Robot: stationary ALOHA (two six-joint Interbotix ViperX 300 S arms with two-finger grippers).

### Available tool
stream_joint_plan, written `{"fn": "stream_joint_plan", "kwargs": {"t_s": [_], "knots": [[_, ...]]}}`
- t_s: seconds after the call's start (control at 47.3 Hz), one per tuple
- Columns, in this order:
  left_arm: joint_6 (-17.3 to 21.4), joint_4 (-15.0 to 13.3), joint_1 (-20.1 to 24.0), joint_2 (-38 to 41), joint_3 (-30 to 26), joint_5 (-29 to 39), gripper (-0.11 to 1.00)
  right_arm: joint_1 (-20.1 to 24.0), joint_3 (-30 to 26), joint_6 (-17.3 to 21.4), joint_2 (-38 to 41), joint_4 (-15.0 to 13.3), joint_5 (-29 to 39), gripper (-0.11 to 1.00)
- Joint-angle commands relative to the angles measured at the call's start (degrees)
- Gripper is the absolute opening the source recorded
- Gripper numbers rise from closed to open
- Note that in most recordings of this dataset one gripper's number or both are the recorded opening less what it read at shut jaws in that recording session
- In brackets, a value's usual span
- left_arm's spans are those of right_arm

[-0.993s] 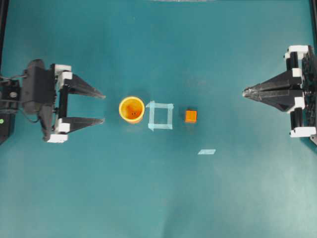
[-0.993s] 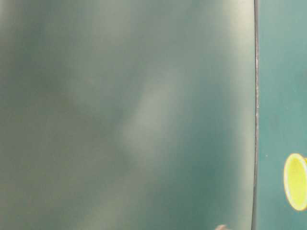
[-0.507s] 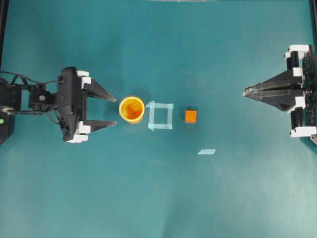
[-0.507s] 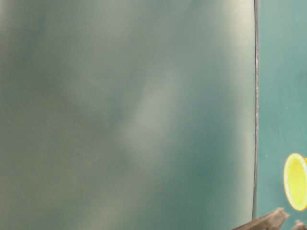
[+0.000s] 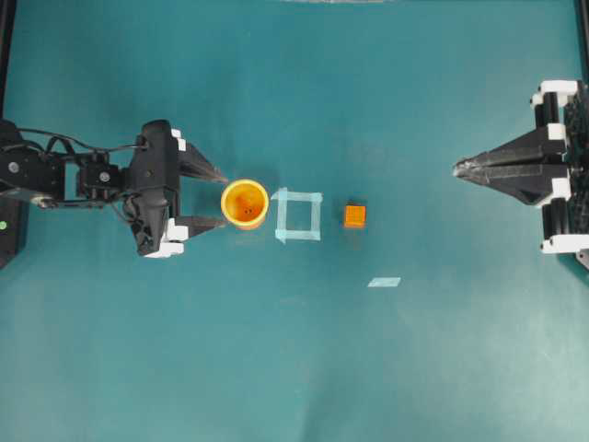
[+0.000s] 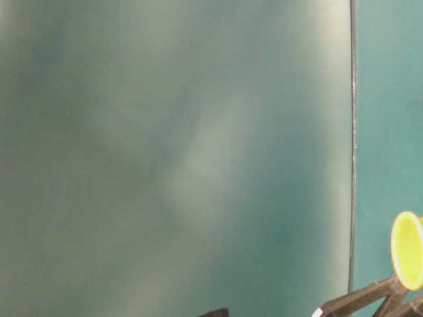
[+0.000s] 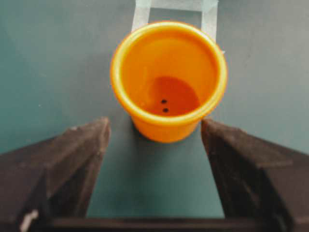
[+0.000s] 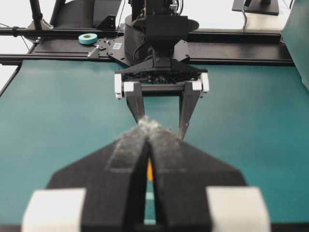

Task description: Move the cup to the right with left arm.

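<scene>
Yellow-orange cup (image 5: pixel 245 203), seemingly teal table (image 5: pixel 294 368)

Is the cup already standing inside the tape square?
No, in the overhead view the cup stands just left of the tape square, outside its outline.

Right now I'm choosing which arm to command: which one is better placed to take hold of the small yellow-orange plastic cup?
Left. Its pincer is open, fingertips just short of the small yellow-orange plastic cup and facing it. The right pincer is shut, far across the table.
</scene>
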Motion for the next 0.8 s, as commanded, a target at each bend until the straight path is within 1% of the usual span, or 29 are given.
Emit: {"fn": "stream_joint_plan", "kwargs": {"t_s": [0.0, 0.275, 0.592, 0.782], "knots": [[0.1, 0.2, 0.0, 0.4, -1.5, -0.4, 0.75, -0.1, -1.8, 0.0, -0.1, -0.2, -0.3, -0.01], [0.0, 0.2, -1.6, 2.3, -4.0, -0.4, 0.77, -0.1, -1.9, 0.0, -0.1, -0.2, -0.3, -0.01], [0.0, 0.3, -1.7, 4.4, -6.2, -0.6, 0.78, -0.1, -2.0, 0.0, -0.1, -0.4, -0.2, -0.01], [0.1, 0.3, -1.7, 6.1, -7.2, -2.3, 0.78, -0.1, -2.2, 0.0, -0.1, -0.4, -0.2, -0.01]]}}
